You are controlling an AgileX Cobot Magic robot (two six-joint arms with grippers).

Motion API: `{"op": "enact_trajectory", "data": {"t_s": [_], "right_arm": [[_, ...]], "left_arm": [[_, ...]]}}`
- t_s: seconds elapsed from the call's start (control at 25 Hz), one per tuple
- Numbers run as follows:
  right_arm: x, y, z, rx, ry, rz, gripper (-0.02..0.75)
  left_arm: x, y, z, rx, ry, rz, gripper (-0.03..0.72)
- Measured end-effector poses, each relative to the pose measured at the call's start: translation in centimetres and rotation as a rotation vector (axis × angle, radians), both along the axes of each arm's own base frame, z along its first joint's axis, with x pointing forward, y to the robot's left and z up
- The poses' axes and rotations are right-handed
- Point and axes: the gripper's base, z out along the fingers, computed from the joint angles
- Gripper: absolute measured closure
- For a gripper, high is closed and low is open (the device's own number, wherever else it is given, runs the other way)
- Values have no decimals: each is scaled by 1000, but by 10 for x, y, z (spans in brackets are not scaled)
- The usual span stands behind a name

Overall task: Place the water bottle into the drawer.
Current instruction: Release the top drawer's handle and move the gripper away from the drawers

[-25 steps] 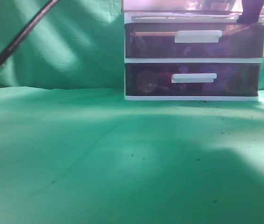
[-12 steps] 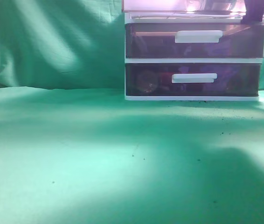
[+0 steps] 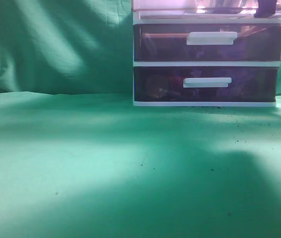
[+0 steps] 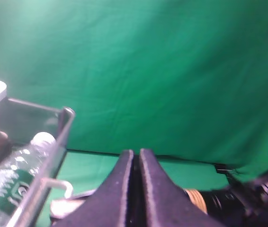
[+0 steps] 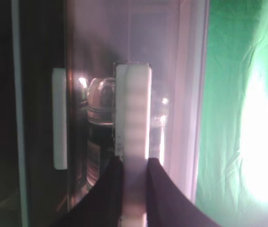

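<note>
The water bottle (image 4: 12,173), clear with a white cap and green label, lies inside the open top drawer (image 4: 62,126). My left gripper (image 4: 135,157) is shut and empty, above and to the right of the drawer. My right gripper (image 5: 134,163) is shut on the drawer's white bar handle (image 5: 133,113). The bottle (image 5: 100,111) shows through the pinkish translucent front. In the exterior view the drawer (image 3: 180,5) is cut by the top edge, with my right gripper (image 3: 267,9) at its right end. The left gripper is out of that view.
Two darker purple drawers (image 3: 207,44) (image 3: 205,84) with white handles sit shut below in the white frame. Green cloth covers the table (image 3: 105,173) and hangs as a backdrop. The right arm (image 4: 247,201) shows at the lower right of the left wrist view.
The top drawer's front has drawn back a little toward the unit with my right gripper on it. The dark cable at the upper left has left the exterior view.
</note>
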Motion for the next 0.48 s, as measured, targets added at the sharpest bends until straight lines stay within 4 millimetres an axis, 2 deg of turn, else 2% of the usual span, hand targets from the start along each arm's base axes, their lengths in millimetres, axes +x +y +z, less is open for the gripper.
{"op": "enact_trajectory", "data": {"t_s": [0.08, 0.24, 0.48], "right_arm": [[13, -4, 7, -3, -7, -9, 642], [42, -13, 13, 6, 19, -2, 642], [85, -4, 10, 20, -29, 2, 642]], "left_arm": [[1, 11, 0, 15, 12, -19, 688], [-6, 15, 11, 9, -9, -22, 688], [-12, 17, 18, 8, -20, -33, 688]]}}
